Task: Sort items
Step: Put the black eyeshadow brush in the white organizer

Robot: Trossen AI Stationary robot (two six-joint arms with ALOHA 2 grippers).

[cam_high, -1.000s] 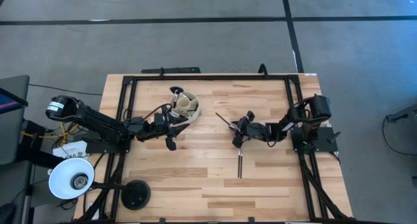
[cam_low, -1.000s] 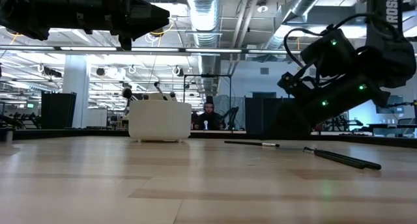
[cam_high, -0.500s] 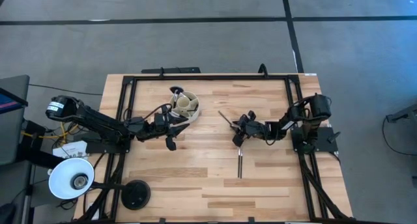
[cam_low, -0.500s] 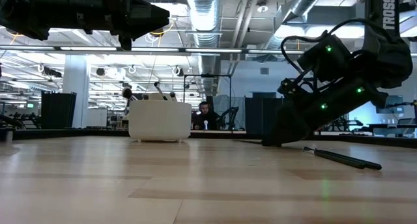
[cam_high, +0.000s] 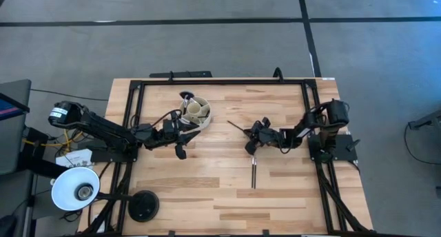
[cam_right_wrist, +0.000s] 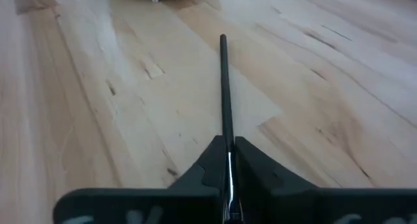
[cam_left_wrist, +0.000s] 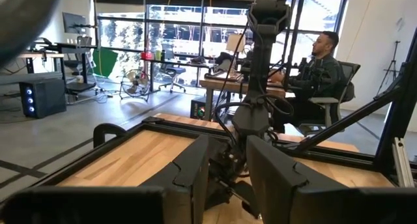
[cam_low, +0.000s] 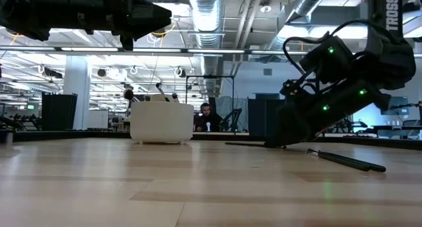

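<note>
My right gripper [cam_high: 250, 136] is low over the middle of the table, shut on a thin dark brush [cam_high: 238, 129] that points toward the far left. Two more dark brushes lie flat nearer the near edge, also seen in the low view [cam_low: 346, 161]. The round cream divided cup [cam_high: 198, 111] stands at the far left; brushes stick up out of it [cam_low: 160, 90], one with a fluffy head [cam_high: 186, 96]. My left gripper [cam_high: 187, 136] hangs raised beside the cup [cam_low: 161, 121], open, holding nothing. My right gripper pinches the thin brush between its two fingers [cam_right_wrist: 210, 160] at the silvery ferrule end [cam_right_wrist: 228, 175]. It comes slanting down from the table's right, the fingers lying along the brush. The handle [cam_right_wrist: 224, 87] runs straight out ahead, low along the tabletop [cam_low: 244, 144].
A black frame [cam_high: 220, 82] runs around the wooden tabletop. A white lamp head [cam_high: 76, 189] and a black round base [cam_high: 143, 206] sit at the near left corner. A person [cam_left_wrist: 322, 68] sits in the room beyond the table. Bare wood lies between the arms.
My right gripper has gone down to the table onto the end of the thin brush, which lay free a second ago. The brush has turned slightly on the table.
</note>
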